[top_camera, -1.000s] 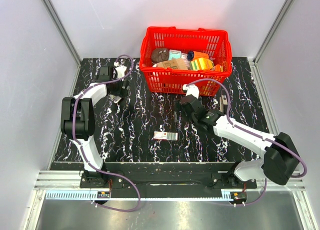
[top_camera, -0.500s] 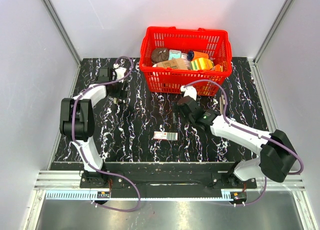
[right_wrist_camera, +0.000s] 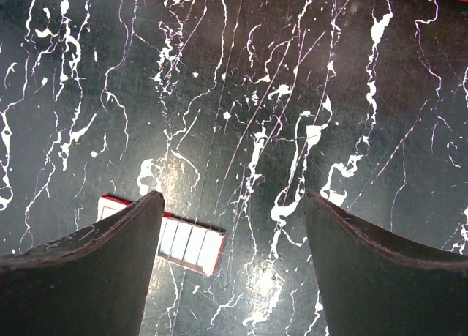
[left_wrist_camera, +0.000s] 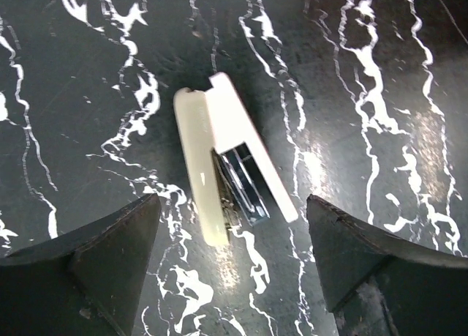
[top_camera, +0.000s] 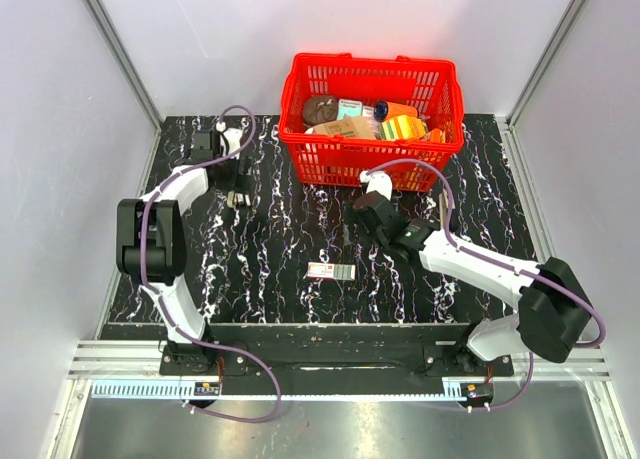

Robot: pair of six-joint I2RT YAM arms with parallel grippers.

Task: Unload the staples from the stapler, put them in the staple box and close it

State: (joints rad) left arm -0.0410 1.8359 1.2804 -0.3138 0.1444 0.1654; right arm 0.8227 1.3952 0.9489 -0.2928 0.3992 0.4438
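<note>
Cream stapler (left_wrist_camera: 219, 142) lies on the black marbled worktop (top_camera: 290, 229) at about 10 o'clock, hinged apart, its metal magazine showing. Left tool (left_wrist_camera: 230, 208) hangs over it with jaws spread wide, one either side, not touching. Right tool (right_wrist_camera: 232, 204) is likewise spread wide above the worktop. A small red-edged box (right_wrist_camera: 191, 242), possibly staples though the label is unreadable, lies near centre. Red basket (top_camera: 370, 61) at 12 o'clock.

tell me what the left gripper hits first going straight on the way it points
Probably the white stapler, lying on the table right in line with the open left gripper; depth is unclear.
</note>
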